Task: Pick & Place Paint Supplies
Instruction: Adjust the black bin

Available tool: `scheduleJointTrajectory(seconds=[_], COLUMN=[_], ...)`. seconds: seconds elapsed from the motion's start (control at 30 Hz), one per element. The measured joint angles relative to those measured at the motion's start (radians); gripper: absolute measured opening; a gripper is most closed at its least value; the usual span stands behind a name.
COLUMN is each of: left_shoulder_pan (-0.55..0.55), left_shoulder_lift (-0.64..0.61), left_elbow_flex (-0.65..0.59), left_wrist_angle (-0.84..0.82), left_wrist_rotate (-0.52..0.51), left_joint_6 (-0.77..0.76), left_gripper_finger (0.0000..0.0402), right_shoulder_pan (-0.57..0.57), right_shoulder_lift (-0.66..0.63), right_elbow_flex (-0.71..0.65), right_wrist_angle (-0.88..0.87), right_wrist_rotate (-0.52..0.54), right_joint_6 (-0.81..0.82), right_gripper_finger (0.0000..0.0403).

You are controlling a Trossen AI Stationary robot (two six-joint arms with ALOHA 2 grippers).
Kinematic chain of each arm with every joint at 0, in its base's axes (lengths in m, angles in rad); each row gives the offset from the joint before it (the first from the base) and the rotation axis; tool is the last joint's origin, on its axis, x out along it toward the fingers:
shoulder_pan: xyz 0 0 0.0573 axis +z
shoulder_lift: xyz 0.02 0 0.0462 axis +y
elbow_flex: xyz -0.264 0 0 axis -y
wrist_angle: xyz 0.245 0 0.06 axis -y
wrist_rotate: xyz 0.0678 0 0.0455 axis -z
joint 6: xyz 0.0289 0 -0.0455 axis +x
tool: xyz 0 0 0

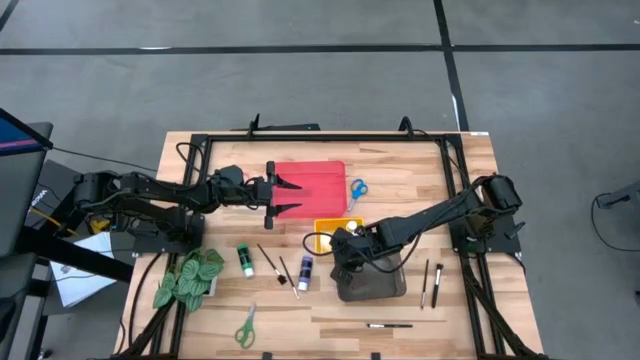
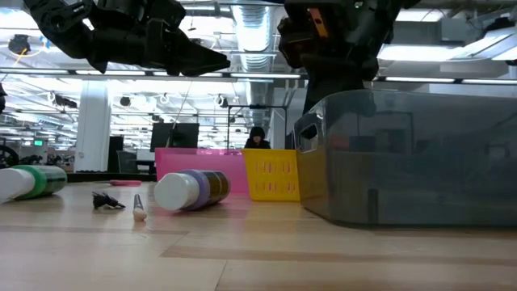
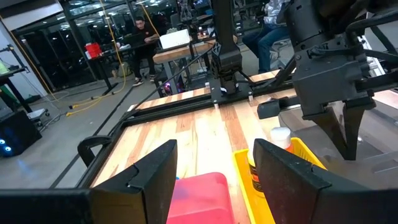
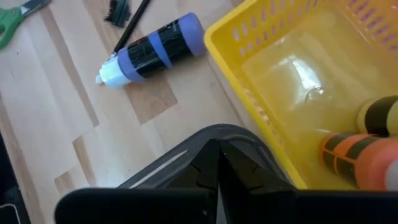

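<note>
My left gripper hangs open and level above the red tray. My right gripper is shut with nothing between its fingers, slanting down over the far left corner of the grey tray, just near of the yellow tray, which holds an orange-banded bottle and a yellow one. On the wood lie a purple bottle, a green bottle, thin brushes, green scissors and blue scissors.
The grey tray stands under my right gripper. More brushes lie at the right, and one by the near edge. A leafy fake plant sits at the near left. A black frame borders the table.
</note>
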Motion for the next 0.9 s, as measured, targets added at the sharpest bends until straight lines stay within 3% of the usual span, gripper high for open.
scheduleJointTrajectory(seconds=[0.9], left_shoulder_pan=[0.0], left_shoulder_lift=[0.0], left_elbow_flex=[0.0], left_wrist_angle=[0.0], left_wrist_rotate=[0.0], left_joint_6=[0.0], left_gripper_finger=[0.0204], right_shoulder_pan=[-0.006], right_shoulder_lift=[0.0], right_elbow_flex=[0.0], right_wrist_angle=[-0.028], right_wrist_rotate=[0.053], right_joint_6=[0.054], right_gripper_finger=[0.0])
